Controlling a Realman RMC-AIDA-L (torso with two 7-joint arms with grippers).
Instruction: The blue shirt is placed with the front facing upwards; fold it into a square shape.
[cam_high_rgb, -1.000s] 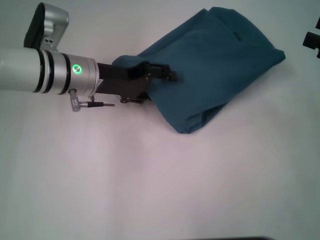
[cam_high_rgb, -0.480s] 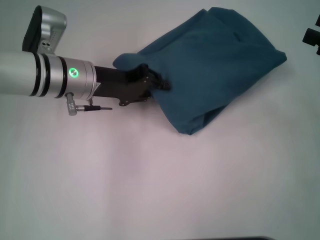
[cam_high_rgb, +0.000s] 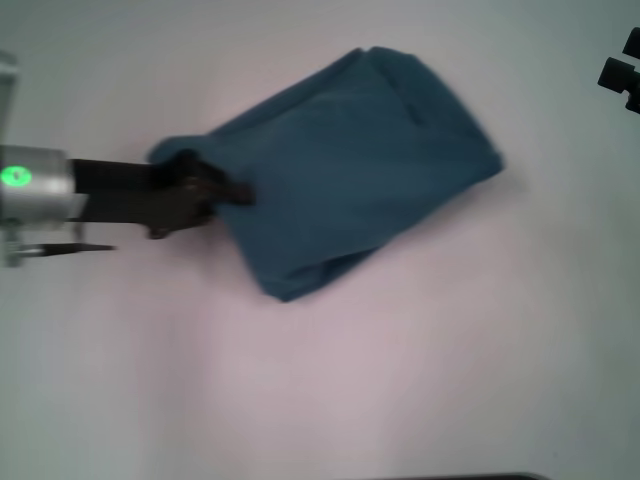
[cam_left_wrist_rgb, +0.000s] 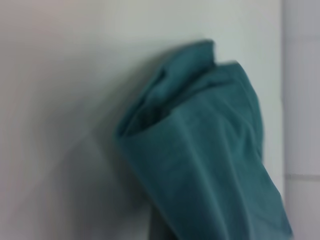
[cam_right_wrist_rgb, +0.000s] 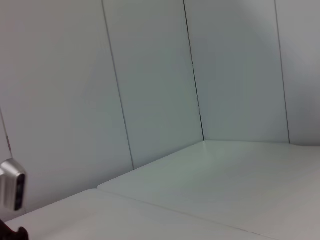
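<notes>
- The left gripper comes in from nine o'clock, low over the white bench, and is clamped on the nine o'clock edge of the blue shirt. A small hump of cloth bunches over the black fingers. Gripping at the edge would let the arm drag or turn the whole bundle rather than lift it.
- The blue shirt lies on the bench above the middle of the head view, already folded into a thick, skewed four-sided bundle with one corner toward seven o'clock near. Its sides are not square to the bench, so the hold probably serves to straighten or reposition it.
- Only plain teal cloth shows; any lettering or neck is folded inside or underneath. A short crease sits toward one o'clock on the top layer.
- The left wrist view shows stacked folds of the shirt rising from the bench, but none of the gripper's own fingers.
- The right gripper is cut off at the two o'clock edge, well apart from the shirt; whether it is open cannot be told.
</notes>
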